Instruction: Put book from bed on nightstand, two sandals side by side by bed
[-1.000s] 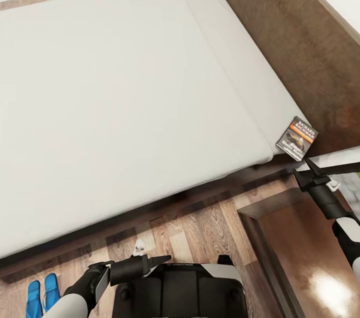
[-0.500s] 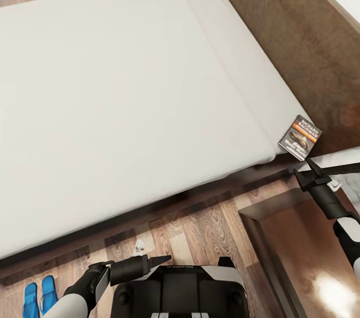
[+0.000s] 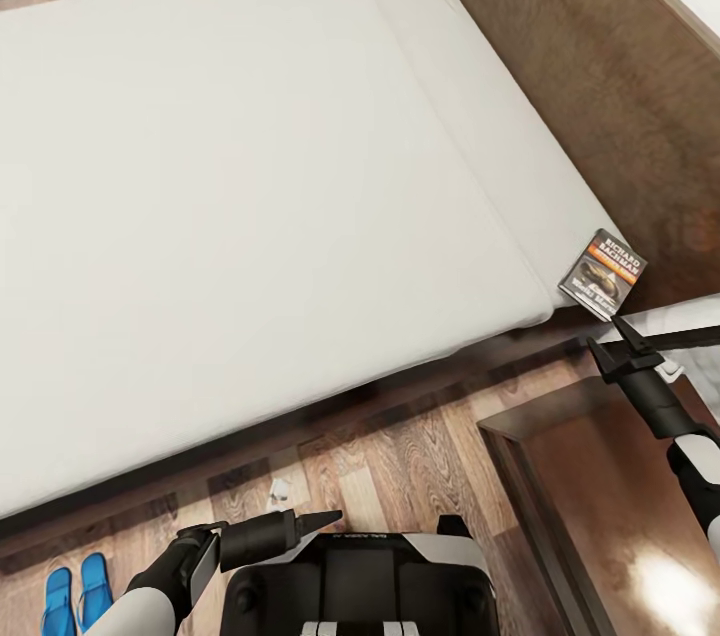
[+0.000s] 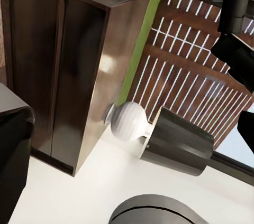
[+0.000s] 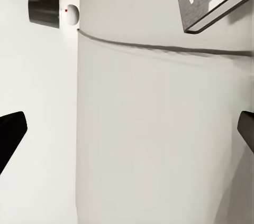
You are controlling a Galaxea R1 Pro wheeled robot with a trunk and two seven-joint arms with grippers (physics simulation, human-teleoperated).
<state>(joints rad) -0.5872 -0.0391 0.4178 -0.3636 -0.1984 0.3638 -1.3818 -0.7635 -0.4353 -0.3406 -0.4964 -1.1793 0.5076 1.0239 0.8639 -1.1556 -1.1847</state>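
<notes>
View shifted slightly; book (image 3: 603, 273) unmoved at bed's (image 3: 250, 176) near-right corner, right gripper (image 3: 622, 338) spread just below; left gripper (image 3: 325, 519) jaws apart.

A white lamp base (image 4: 127, 120) with a dark shade (image 4: 177, 142) sits at five o'clock from a tall dark wooden cabinet (image 4: 69, 65).

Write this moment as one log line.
book: on bed corner | right gripper: open, near book | sandals: paired on floor
</notes>
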